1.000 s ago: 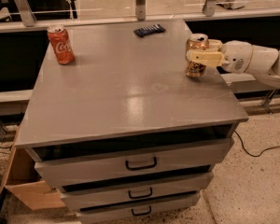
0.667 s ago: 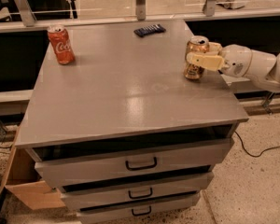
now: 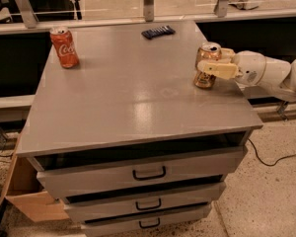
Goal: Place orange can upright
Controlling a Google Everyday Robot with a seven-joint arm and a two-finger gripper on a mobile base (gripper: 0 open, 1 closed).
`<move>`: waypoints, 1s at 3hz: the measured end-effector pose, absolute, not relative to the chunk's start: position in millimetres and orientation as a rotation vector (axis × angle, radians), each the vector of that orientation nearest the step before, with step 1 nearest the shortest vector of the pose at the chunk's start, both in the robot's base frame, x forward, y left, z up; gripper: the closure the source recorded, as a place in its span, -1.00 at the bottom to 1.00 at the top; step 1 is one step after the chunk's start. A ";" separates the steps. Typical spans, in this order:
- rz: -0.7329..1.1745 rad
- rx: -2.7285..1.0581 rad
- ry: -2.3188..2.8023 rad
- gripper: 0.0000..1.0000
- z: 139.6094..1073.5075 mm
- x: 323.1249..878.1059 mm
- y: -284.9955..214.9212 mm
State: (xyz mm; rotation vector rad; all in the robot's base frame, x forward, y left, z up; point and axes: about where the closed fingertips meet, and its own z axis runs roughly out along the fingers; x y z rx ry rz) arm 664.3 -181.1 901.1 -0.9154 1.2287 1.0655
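Note:
The orange can (image 3: 206,70) stands upright near the right edge of the grey tabletop (image 3: 128,102), its silver top facing up. My gripper (image 3: 210,59) reaches in from the right with its white arm and is opening at the orange can. One cream finger (image 3: 218,69) lies across the can's front side and the other sits behind its top. The can's base appears to touch the tabletop.
A red cola can (image 3: 64,47) stands upright at the back left corner. A small dark flat object (image 3: 158,31) lies at the back middle. Below the top are three drawers (image 3: 148,172), slightly open. A cardboard box (image 3: 24,191) sits at the lower left, and a cable (image 3: 271,159) lies on the floor at right.
The gripper and the orange can have moved slightly down towards the tabletop. The red can and the dark object have not moved.

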 end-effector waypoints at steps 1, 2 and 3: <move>1.059 -0.938 1.225 -1.00 902.6 661.2 -179.5; 1.024 -0.961 1.243 -1.00 906.8 655.7 -188.0; 0.908 -0.992 1.270 -1.00 929.2 640.0 -222.7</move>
